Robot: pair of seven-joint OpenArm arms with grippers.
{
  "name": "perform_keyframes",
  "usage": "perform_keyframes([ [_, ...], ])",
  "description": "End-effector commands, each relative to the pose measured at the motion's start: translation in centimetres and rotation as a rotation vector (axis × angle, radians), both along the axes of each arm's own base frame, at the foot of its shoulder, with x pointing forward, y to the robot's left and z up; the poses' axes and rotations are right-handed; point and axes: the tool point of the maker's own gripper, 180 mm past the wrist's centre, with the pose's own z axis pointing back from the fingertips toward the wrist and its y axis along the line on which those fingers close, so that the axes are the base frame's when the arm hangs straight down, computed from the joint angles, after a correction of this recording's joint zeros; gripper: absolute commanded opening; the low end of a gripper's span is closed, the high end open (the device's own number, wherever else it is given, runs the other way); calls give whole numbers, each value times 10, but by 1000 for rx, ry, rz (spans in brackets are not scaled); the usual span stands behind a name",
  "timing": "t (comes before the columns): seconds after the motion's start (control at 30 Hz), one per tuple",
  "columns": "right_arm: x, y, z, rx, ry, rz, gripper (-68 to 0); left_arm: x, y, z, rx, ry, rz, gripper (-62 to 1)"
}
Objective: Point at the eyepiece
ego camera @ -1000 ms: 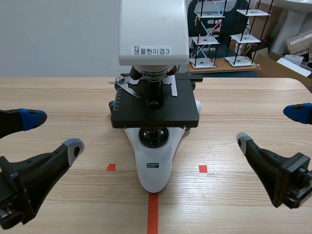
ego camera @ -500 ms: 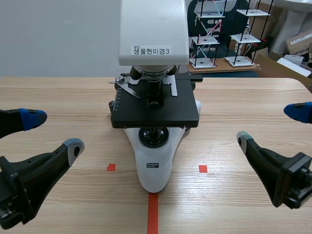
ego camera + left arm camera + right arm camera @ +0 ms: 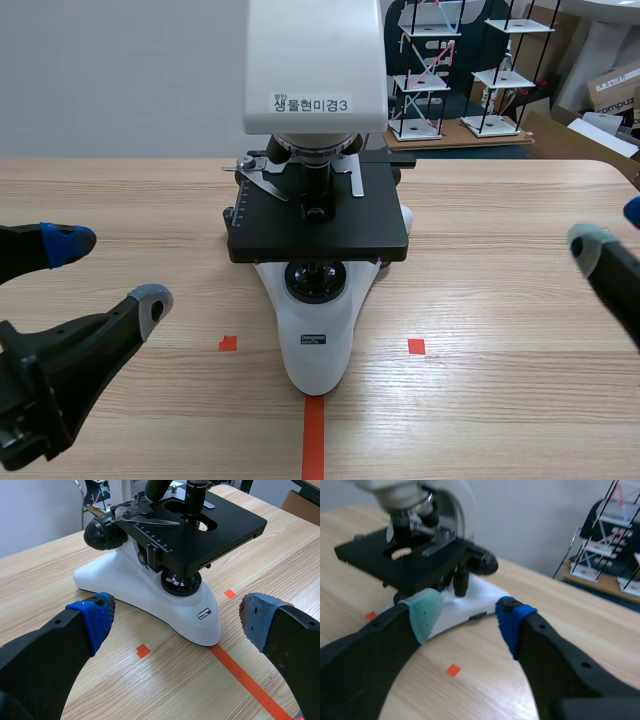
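Right hand [image 3: 467, 612] has swung outward from the microscope [image 3: 318, 230] (half open, empty); left hand [image 3: 108, 272] gapes empty; wire racks [image 3: 425, 70] stand behind.

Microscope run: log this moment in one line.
microscope mid-table | eyepiece out of view | left gripper open | right gripper open | no pointing yet

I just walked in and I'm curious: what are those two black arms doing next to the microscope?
Nothing is being held right now. A microscope stands in the middle of the wooden table. The left end effector hovers open on one side of it and the right end effector hovers open on the other, neither touching it. The job is to point at the eyepiece, which these pictures do not show, and no pointing is happening yet.
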Motion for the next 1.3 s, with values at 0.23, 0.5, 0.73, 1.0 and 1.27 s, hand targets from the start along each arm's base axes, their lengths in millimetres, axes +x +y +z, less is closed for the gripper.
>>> perform_keyframes([
  [0.23,14,10,68,3,-178,73,-673,0,0,4,-10,-12,-1,-82],
  [0.5,45,11,94,-47,-208,78,-673,0,0,4,-9,-11,-1,-82],
  [0.73,70,12,128,-103,-273,84,-673,0,0,4,-9,-11,-1,-82],
  [1.0,108,8,140,-154,-298,95,-673,0,0,4,-9,-11,-1,-82],
  [1.27,137,24,138,-160,-281,141,-674,0,0,4,-9,-11,-1,-82],
])
